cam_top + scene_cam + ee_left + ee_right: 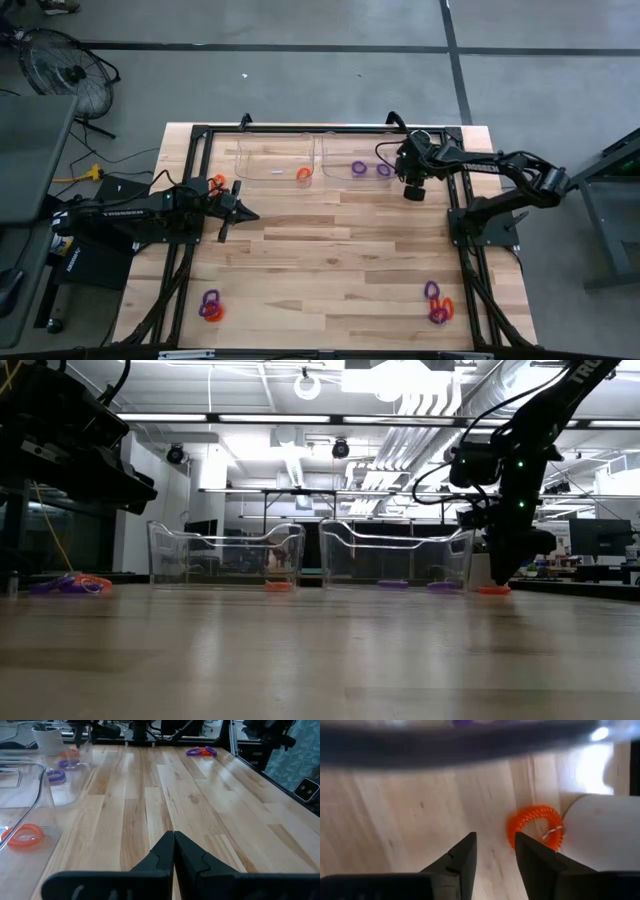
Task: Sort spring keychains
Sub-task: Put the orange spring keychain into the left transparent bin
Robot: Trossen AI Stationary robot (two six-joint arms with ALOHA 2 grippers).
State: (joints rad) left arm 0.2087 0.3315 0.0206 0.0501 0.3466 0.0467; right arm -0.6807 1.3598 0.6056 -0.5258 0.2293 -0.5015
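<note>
The right claw (495, 851) hangs near the desk's far right corner, its fingers a little apart and holding nothing. Just beyond its tips an orange spring keychain (536, 826) lies on the wood. It looks light, soft and springy (likely slippery), so pinch across the coil. The left claw (173, 851) waits shut by the left edge.

2 bins side by side at table (330, 260) far edge: left bin (275, 160) holding 1 keychain (303, 174), right bin (358, 158) holding 2 keychains (371, 168). Right gripper (413, 192) just right of right bin, above 1 keychain (535, 826) lying on table beside a cup (602, 845). Left gripper (240, 213) over left-centre; keychain clusters at near-left (210, 306) and near-right (438, 303) corners.
</note>
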